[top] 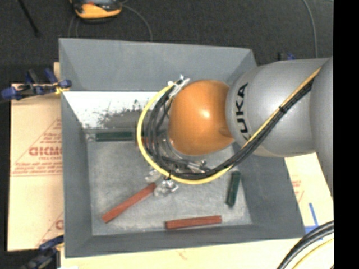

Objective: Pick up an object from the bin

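Though half-hidden, tool (pixel 162 185) by red stick (pixel 127 204)

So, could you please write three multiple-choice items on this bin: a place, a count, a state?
1. Where is the gripper? A over the slanted red stick's upper end; B far left corner; C near right corner.
2. How many red sticks are in the bin? A one; B two; C four.
3. How does the front red stick lie? A flat; B upright; C lifted.
Key: 1A, it hangs at that end; 2B, one slanted, one in front; 3A, its length rests on the floor.
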`<act>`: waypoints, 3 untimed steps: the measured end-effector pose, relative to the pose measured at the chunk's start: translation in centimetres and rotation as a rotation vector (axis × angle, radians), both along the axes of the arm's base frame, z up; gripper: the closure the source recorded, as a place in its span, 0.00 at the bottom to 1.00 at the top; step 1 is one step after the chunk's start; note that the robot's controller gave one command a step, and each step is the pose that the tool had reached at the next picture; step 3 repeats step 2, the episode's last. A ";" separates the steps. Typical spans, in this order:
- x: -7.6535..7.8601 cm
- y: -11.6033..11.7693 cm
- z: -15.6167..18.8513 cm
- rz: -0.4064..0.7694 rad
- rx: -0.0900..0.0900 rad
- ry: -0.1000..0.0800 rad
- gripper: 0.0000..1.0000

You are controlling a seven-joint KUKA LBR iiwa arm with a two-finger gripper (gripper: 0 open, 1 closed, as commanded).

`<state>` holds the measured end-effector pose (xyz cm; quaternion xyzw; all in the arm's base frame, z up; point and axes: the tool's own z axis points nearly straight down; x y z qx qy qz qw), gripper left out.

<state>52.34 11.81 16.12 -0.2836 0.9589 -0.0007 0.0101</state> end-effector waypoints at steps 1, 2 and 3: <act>-0.3 -0.6 -4.1 0.132 -0.005 0.017 1.00; 6.5 6.0 14.8 0.028 -0.003 0.016 1.00; 6.5 6.0 14.8 0.028 -0.003 0.016 1.00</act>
